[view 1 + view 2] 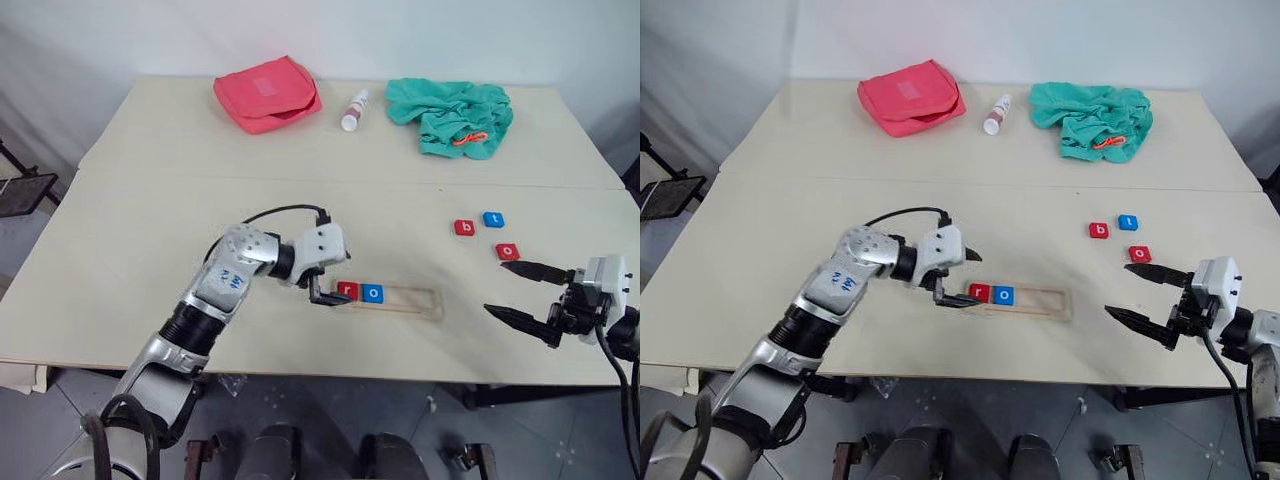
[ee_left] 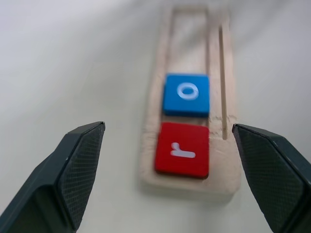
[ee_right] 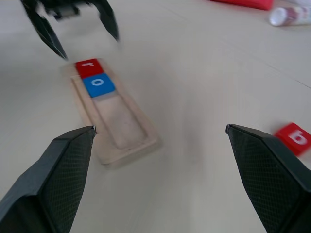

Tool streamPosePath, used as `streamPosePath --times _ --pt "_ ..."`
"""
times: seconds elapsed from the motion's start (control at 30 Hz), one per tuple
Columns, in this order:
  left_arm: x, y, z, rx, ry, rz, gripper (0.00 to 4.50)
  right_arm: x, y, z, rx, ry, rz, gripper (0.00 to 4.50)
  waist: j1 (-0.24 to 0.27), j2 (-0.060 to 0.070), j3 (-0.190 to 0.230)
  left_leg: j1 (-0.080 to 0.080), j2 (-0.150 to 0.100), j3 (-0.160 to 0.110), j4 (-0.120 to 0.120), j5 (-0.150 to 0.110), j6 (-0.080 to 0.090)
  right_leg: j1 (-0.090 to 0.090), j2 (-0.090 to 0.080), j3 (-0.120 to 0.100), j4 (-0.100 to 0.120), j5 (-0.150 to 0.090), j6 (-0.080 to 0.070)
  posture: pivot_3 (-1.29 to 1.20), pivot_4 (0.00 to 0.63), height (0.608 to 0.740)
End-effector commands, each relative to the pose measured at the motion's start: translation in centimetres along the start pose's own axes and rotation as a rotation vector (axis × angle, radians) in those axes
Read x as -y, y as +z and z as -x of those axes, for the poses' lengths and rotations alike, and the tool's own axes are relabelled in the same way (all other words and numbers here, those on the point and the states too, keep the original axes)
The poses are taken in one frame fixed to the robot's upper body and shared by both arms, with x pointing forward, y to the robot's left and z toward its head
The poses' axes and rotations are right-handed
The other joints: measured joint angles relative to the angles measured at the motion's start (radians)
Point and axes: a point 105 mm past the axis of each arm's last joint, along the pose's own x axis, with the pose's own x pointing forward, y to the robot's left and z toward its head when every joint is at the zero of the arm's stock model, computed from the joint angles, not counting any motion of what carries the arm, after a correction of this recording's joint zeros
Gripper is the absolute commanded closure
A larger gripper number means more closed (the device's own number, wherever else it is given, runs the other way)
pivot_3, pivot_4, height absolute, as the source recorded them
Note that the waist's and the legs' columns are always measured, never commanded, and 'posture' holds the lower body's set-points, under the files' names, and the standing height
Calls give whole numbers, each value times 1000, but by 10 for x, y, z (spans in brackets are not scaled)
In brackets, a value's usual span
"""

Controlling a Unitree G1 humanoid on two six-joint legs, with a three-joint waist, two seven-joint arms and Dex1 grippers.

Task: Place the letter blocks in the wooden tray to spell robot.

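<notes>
Right gripper (image 1: 530,292) open; tray (image 1: 415,301) holds 2 blocks.

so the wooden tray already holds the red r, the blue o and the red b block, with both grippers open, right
Not quite. The long pale wooden tray holds only two blocks, the red r tile and the blue o tile. The red b tile lies on the table, as the left eye view shows. The left gripper and the right gripper are both open.

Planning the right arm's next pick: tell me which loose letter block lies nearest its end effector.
The red o block, nearest the right end effector. The red b block and blue t block lie farther back.
</notes>
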Motion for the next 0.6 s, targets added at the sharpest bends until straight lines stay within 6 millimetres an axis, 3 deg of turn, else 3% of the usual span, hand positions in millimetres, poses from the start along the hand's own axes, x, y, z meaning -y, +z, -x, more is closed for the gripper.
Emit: streamPosePath --times 0.03,0.17,0.2,0.3,0.6 --pt "-8 23 23 181 23 -61 41 19 9 6 -13 -215 25 0 -1 0 0 0 0 0 0 0 0 0 0 0 0 0 0 0 150 740" --pt "-11 14 32 218 47 -78 41 35 6 9 -19 -432 -21 0 -2 0 0 0 0 1 0 0 0 0 0 0 0 0 0 0 150 740" --pt "-11 10 36 243 73 -93 41 35 3 9 -3 -469 -122 0 -2 0 0 0 0 1 0 0 0 0 0 0 0 0 0 0 150 740" --pt "1 3 51 370 83 -147 41 37 5 10 19 -593 -130 0 -4 1 0 1 0 0 -1 0 0 0 0 0 0 0 0 0 150 740" --pt "18 -24 69 476 71 -62 41 34 -10 5 -67 -622 -195 0 -3 1 0 1 0 1 0 0 0 0 0 1 2 0 0 0 150 740"
